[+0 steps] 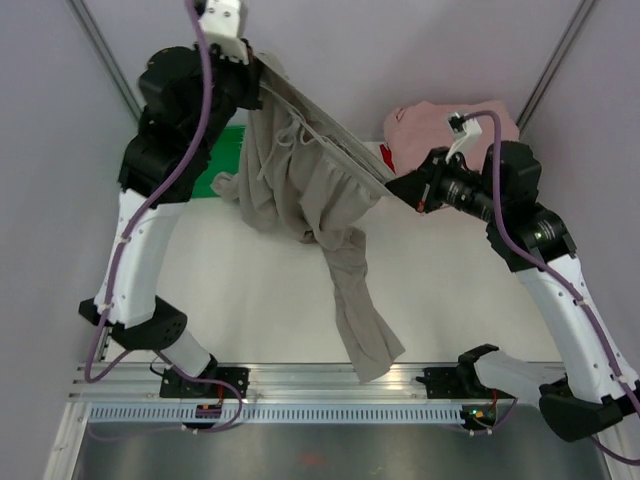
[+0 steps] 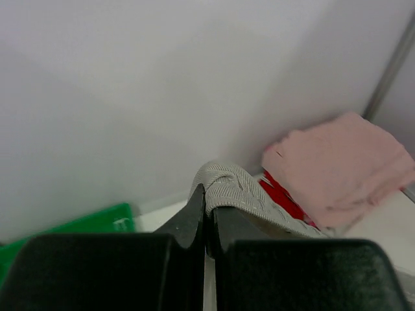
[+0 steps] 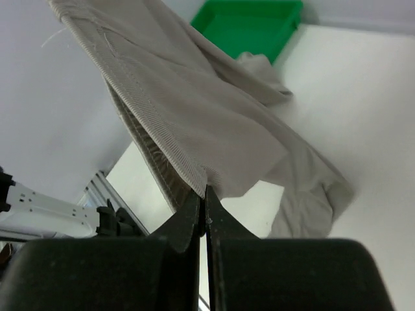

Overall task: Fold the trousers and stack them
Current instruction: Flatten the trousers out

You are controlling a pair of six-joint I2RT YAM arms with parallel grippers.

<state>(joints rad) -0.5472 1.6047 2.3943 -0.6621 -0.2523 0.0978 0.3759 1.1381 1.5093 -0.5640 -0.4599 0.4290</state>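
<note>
The trousers (image 1: 310,185) are hanging lifted above the table (image 1: 470,310), and we are holding them by the waistband at both ends. Our left gripper (image 1: 258,68) is pinching one end at the far left, its two fingers pressed together on the ribbed band. In the left wrist view the band is curling over the closed tips. Our right gripper (image 1: 397,190) is clamping the other end further right and nearer, with the fabric edge caught between its meeting fingers. Between the two, the waistband is running taut in a straight diagonal line.

The cloth is a soft grey-beige, finely ribbed along the elastic top, and a drawstring is dangling below it. Under the band the seat is sagging in loose folds. One leg is trailing toward the near edge of the table, its end lying by the metal rail (image 1: 300,378). The other leg is bunching at the left, touching the green tray (image 1: 228,158). Pale pink garments (image 1: 430,125) are lying at the far right, behind our right gripper, with something red (image 2: 282,194) showing beside them.
</note>
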